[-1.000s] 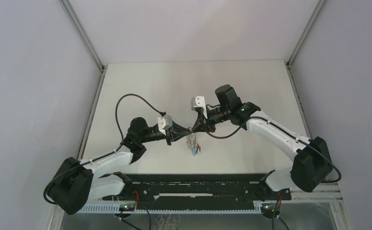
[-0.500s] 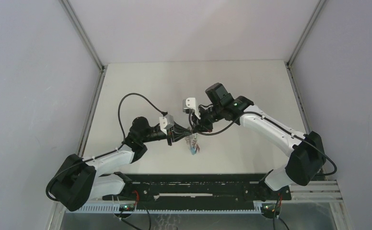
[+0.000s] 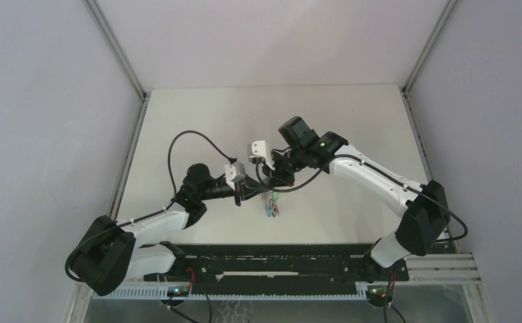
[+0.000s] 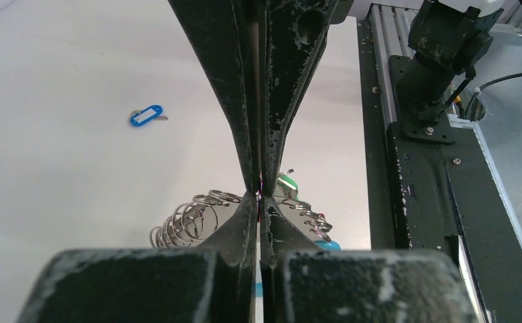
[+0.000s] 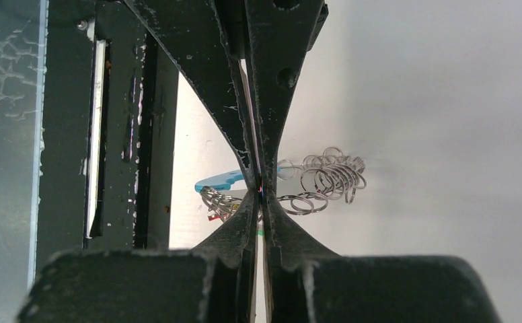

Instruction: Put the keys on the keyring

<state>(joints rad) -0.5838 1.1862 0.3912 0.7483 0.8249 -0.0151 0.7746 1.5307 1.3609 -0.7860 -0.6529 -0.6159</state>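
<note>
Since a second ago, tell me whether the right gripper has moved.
Yes. In the top view the right gripper, shut on the keyring, has turned, its fingertips staying almost in place.

Near the middle of the table [image 3: 352, 121], the left gripper [image 3: 257, 192] reaches in from the left and the right gripper [image 3: 272, 184] from the right and slightly farther back, their tips almost touching. The keyring [image 3: 270, 205] sits just on the near side of that meeting point, with the keys [image 4: 290, 186] bunched against its links [image 4: 191, 222]. One lone tagged key [image 4: 145, 115] lies well apart on the table, farther from the mounting rail [image 3: 272, 259] along the near edge.
</note>
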